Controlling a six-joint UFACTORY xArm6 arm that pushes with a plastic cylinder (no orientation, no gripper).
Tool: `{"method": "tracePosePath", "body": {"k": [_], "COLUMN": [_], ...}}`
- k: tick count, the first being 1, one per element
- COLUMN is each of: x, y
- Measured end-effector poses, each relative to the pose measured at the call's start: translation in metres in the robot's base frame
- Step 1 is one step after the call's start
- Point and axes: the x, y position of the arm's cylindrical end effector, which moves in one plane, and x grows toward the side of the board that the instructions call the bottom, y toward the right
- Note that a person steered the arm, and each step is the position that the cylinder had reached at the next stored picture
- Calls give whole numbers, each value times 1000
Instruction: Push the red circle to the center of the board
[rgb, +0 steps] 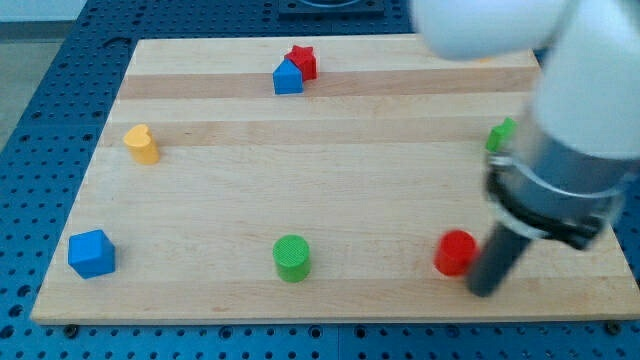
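The red circle (456, 252) is a short red cylinder near the board's bottom edge at the view's right. My tip (484, 292) is at the end of the dark rod, just right of and slightly below the red circle, touching or almost touching it. The arm's white and grey body fills the view's upper right and hides part of the board there.
A green circle (292, 257) sits bottom centre. A blue cube (91, 253) is at the bottom left. A yellow heart-like block (142, 144) is at the left. A blue block (287, 77) touches a red star (302, 61) at the top. A green block (501, 135) is half hidden by the arm.
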Motion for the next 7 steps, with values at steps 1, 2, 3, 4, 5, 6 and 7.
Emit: {"method": "tracePosePath", "body": {"k": [1,2,3,4,5,6,7], "x": [-50,-98,-148,-133,-88,-58,-67], "y": [-49,-96,-131,-137,-133,-96,-40]}}
